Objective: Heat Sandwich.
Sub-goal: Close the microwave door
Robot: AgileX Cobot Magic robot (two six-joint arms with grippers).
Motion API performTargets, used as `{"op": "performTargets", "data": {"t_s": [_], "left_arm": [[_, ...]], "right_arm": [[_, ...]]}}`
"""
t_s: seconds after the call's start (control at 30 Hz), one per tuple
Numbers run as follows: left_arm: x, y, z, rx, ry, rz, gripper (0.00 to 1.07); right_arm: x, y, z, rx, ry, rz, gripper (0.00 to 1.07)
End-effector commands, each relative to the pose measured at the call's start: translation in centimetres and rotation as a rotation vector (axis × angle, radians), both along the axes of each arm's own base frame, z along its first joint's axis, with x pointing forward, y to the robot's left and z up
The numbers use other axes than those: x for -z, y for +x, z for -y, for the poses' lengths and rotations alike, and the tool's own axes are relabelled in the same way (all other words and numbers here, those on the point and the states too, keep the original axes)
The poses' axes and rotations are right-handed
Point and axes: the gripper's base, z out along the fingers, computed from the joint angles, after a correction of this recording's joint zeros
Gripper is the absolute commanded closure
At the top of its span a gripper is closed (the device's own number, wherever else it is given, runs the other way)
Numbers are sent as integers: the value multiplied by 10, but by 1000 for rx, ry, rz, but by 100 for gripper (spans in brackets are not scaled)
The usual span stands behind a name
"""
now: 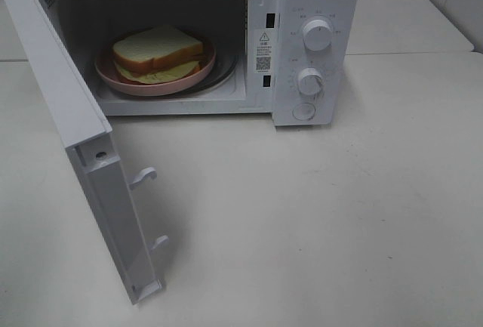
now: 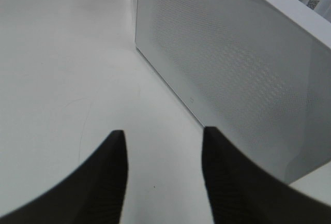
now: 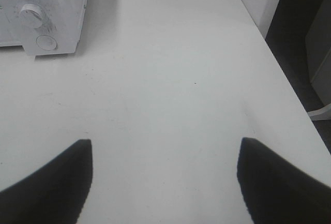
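Observation:
The sandwich (image 1: 156,51), thick white bread with tan crust and pale yellow filling, lies on a round pink plate (image 1: 136,85) inside the white microwave (image 1: 317,10). The microwave door (image 1: 83,138) is swung wide open to the left. Neither gripper shows in the exterior high view. In the left wrist view my left gripper (image 2: 164,131) hovers over the table beside the door's dotted outer face (image 2: 232,79), its dark fingers apart with nothing between them. My right gripper (image 3: 164,141) stands wide open over bare table, with the microwave (image 3: 51,17) far ahead.
Two knobs (image 1: 318,34) (image 1: 310,81) and a round button (image 1: 304,111) sit on the microwave's right panel. Door latch hooks (image 1: 143,176) stick out from the door's inner edge. The white table (image 1: 339,229) ends at an edge (image 3: 289,79) on the right.

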Motion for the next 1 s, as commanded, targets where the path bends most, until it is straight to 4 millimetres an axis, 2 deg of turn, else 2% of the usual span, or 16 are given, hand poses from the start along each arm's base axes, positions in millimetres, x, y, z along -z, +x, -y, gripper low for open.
{"op": "performTargets", "data": {"t_s": [0.03, 0.1, 0.13, 0.17, 0.4, 0.7, 1.0], "left_arm": [[0, 17, -1, -10, 8, 46, 94], [4, 26, -2, -9, 33, 59, 105], [4, 26, -2, -9, 33, 59, 105], [10, 38, -2, -7, 57, 83, 107], [32, 69, -5, -55, 63, 211, 107], [62, 89, -11, -118, 114, 446, 107], [81, 117, -10, -123, 68, 398, 107]], "right_arm": [[0, -4, 0, -2, -5, 42, 31], [0, -4, 0, -2, -5, 42, 31], [0, -4, 0, -2, -5, 42, 31], [0, -4, 0, -2, -5, 42, 31], [0, -4, 0, -2, -5, 42, 31], [0, -4, 0, -2, -5, 42, 31], [0, -4, 0, -2, -5, 42, 31]]}}
